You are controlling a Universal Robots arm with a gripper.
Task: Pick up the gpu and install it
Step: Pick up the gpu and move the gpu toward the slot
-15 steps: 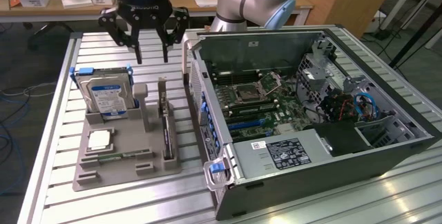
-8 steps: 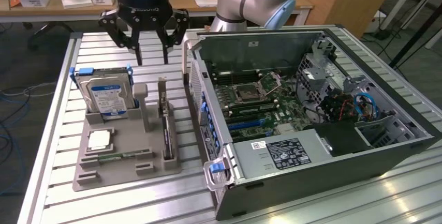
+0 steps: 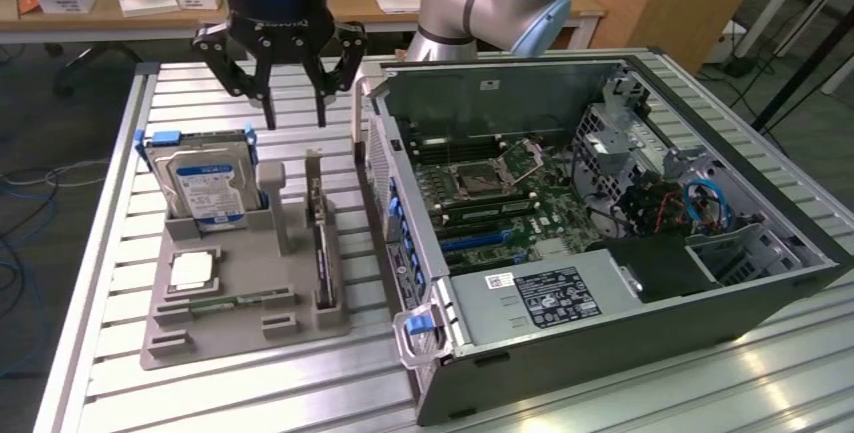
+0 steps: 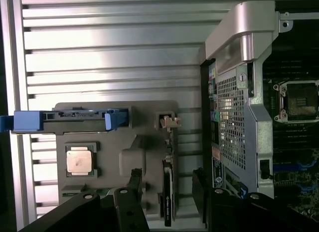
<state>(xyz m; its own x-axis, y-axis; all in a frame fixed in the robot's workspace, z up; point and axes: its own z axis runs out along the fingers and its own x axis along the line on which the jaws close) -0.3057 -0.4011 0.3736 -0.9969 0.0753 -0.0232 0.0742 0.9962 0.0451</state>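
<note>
The gpu (image 3: 322,253) is a thin dark card standing on edge in a slot of the grey holder tray (image 3: 247,338), with its silvery bracket end toward the far side. My gripper (image 3: 295,121) hangs open above the far end of the tray, clear of the card and holding nothing. In the wrist view the gpu (image 4: 168,197) runs edge-on between my two dark fingers (image 4: 134,182), with its bracket (image 4: 170,122) further out. The open computer case (image 3: 747,293) lies at the exterior view's right with its motherboard (image 3: 501,188) exposed.
On the tray, a silver hard drive (image 3: 207,188) in a blue frame stands upright. A square processor (image 3: 194,271) and a green memory stick (image 3: 227,303) lie flat. The slatted metal table (image 3: 160,393) carries everything. The case wall (image 4: 234,117) stands close beside the gpu.
</note>
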